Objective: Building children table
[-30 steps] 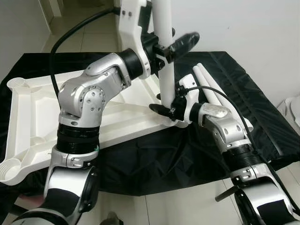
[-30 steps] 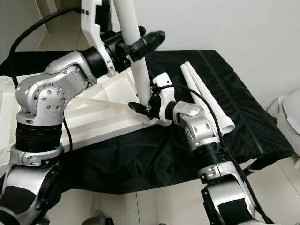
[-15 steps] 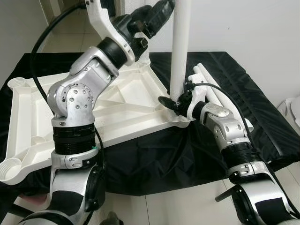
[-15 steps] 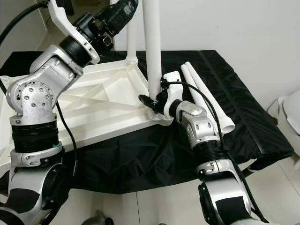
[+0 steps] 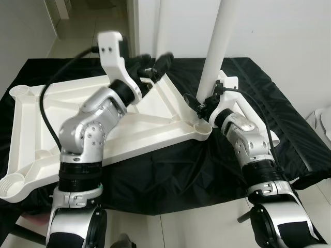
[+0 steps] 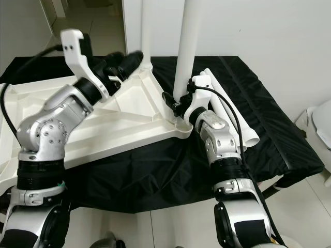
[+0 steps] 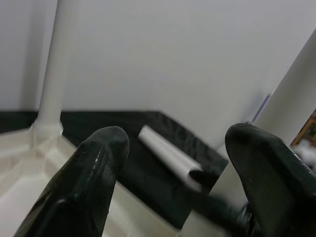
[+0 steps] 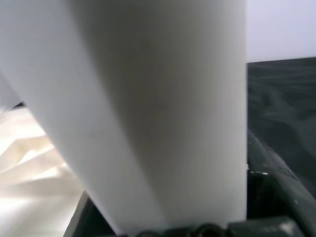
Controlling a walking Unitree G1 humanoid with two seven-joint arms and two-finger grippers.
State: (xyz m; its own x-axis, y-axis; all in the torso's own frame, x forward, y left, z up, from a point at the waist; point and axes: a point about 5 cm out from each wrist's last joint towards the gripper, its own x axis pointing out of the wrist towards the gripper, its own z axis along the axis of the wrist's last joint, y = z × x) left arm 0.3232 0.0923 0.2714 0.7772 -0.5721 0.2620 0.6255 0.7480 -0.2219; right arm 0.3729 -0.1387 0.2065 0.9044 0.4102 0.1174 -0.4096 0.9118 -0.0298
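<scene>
I see the white moulded plastic tabletop (image 5: 77, 119) lying upside down on the black cloth (image 5: 269, 98) that covers the surface, its ribbed underside facing up and round leg sockets at its corners. A white tubular plastic leg (image 5: 220, 46) leans to the right at the corner socket nearest my right arm. My right pincer (image 5: 202, 106) is clamped around the base of that leg, just above the socket; in the right wrist view the white tube (image 8: 148, 113) sits between the black fingers (image 8: 276, 197), pressed close to the camera. A second white leg (image 6: 146, 31) stands upright in the far corner socket, beyond my left pincer. Two loose white tapered legs (image 6: 230, 111) lie side by side on the black cloth just beside my right forearm, their wide ends pointing toward me.

My left pincer (image 5: 158, 67) hovers over the far part of the tabletop's underside, between the leaning leg and the standing one, and it grips nothing. In the left wrist view its two black fingertips (image 7: 98, 158) are spread wide apart, with the far leg, a loose leg on the cloth and the edge of the near leg showing around them. The left arm is blurred in the head views. Pale floor tiles (image 5: 170, 232) show at the near edge of the cloth.
</scene>
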